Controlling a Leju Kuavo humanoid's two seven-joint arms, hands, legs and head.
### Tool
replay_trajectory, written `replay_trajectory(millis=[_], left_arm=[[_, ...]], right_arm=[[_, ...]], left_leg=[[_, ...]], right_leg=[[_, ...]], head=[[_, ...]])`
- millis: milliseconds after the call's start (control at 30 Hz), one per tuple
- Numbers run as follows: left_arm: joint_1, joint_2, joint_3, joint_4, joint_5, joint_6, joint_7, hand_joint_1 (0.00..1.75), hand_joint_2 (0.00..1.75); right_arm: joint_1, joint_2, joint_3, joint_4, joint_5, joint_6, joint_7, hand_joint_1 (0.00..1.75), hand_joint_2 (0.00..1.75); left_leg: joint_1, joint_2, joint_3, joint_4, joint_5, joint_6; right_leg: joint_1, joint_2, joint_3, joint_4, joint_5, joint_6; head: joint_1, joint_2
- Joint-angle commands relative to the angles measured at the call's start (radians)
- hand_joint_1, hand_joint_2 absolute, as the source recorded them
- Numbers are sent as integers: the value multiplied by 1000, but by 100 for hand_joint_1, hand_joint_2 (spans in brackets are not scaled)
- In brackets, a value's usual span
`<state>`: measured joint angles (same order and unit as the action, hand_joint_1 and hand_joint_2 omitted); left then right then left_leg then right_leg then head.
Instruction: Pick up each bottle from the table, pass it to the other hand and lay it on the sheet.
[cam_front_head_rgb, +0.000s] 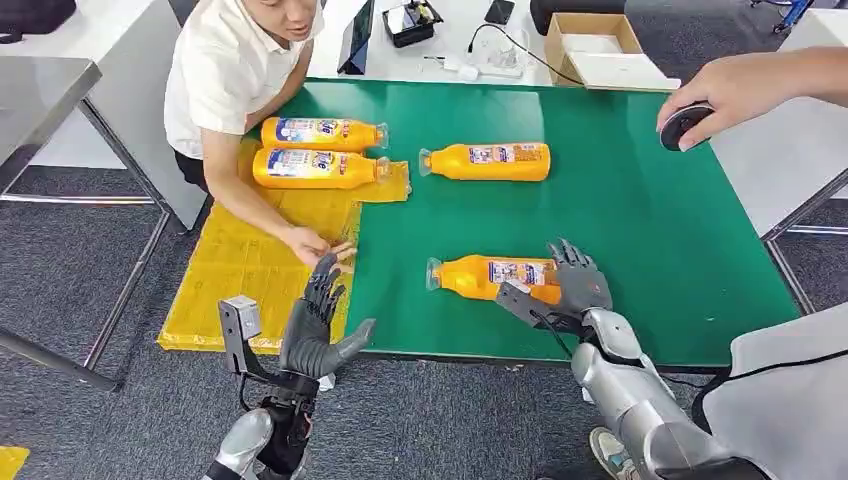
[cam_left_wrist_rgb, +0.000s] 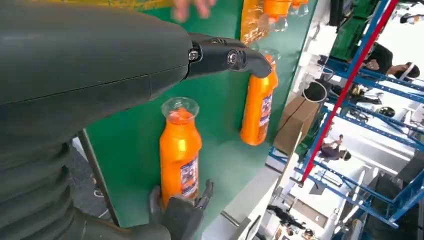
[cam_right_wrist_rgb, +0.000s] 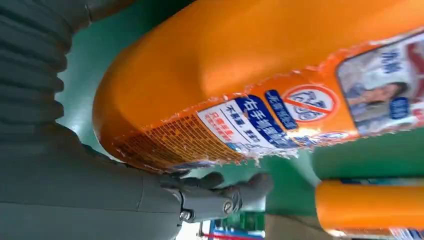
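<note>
- A grey carpeted floor (cam_front_head_rgb: 70, 270) lies at the far left, with a pale grey side table (cam_front_head_rgb: 40, 90) on thin metal legs standing over it.
- A person in a white short-sleeved shirt (cam_front_head_rgb: 215, 70) leans in from the far left corner, one hand (cam_front_head_rgb: 310, 245) held out at the right edge of the crinkled yellow plastic sheet (cam_front_head_rgb: 240, 270).
- That sheet covers the left end of the green-topped surface (cam_front_head_rgb: 640, 230) and hangs past its near edge.
- Two orange plastic bottles with printed labels (cam_front_head_rgb: 318, 152) lie side by side at the sheet's far end, caps pointing right.
- The robot's left hand (cam_front_head_rgb: 318, 330) hovers at the sheet's near right corner, dark fingers spread apart, holding nothing.
- A third orange labelled bottle (cam_front_head_rgb: 487, 161) lies on bare green, just right of the sheet, cap pointing left.
- The nearest orange labelled bottle (cam_front_head_rgb: 490, 277) lies flat on the green near the front edge, cap to the left.
- The right hand (cam_front_head_rgb: 565, 290) sits at this bottle's base end, fingers over it and thumb below; whether it has clamped down I cannot tell.
- Behind the surface, a white desk (cam_front_head_rgb: 450, 40) carries an open cardboard box (cam_front_head_rgb: 600, 45).
- At the far right, another person's hand (cam_front_head_rgb: 725, 95) holds a dark rounded object (cam_front_head_rgb: 685, 125) above the green edge.
</note>
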<state>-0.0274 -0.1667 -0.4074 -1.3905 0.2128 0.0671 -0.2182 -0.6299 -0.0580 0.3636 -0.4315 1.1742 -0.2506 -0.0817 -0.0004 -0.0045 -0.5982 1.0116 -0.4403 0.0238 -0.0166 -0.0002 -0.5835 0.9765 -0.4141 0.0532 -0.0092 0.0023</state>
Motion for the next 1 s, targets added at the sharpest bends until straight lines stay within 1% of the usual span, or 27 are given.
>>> replay_trajectory(millis=[33,133,400,433,467,600,800,1000], left_arm=[[-20,26,-16,55,13,-17,15,0,175],[-20,28,-16,57,14,-21,19,0,175],[-21,27,-16,58,14,-21,19,0,175],[-22,27,-17,60,14,-23,20,0,175],[-22,28,-18,59,13,-24,20,0,175],[-19,31,-18,51,13,-25,21,0,175],[-17,34,-17,59,33,-49,32,0,175],[-12,40,-13,62,59,-72,44,0,175]], right_arm=[[4,0,-15,116,-13,53,21,0,175],[13,2,-31,120,-17,86,17,0,175],[13,-1,-31,121,-18,85,14,2,175],[12,-2,-31,122,-20,97,6,138,175],[14,-3,-30,123,-20,101,2,175,175],[20,2,-29,120,-20,62,-18,175,175],[31,7,-33,117,-35,72,-65,175,175],[46,15,-80,120,-100,109,-90,175,175]], left_leg=[[1,-2,5,-2,0,-2],[1,-2,5,-2,0,-1],[1,-3,11,-2,0,-1],[1,-3,11,-2,0,-2],[0,-2,11,-1,0,-1],[1,-2,12,-2,1,-2],[1,-1,13,-1,0,-1],[1,-1,14,-2,0,-1]], right_leg=[[1,-3,6,-2,-1,-3],[1,-2,6,-2,-1,-2],[1,-3,12,-3,-1,-2],[1,-3,12,-3,-1,-3],[1,-2,12,-2,0,-1],[1,-3,12,-3,0,-3],[1,-2,13,-2,-1,-2],[1,-2,13,-3,0,-2]], head=[[0,0],[0,0],[0,0],[0,0],[0,0],[0,0],[0,0],[0,0]])
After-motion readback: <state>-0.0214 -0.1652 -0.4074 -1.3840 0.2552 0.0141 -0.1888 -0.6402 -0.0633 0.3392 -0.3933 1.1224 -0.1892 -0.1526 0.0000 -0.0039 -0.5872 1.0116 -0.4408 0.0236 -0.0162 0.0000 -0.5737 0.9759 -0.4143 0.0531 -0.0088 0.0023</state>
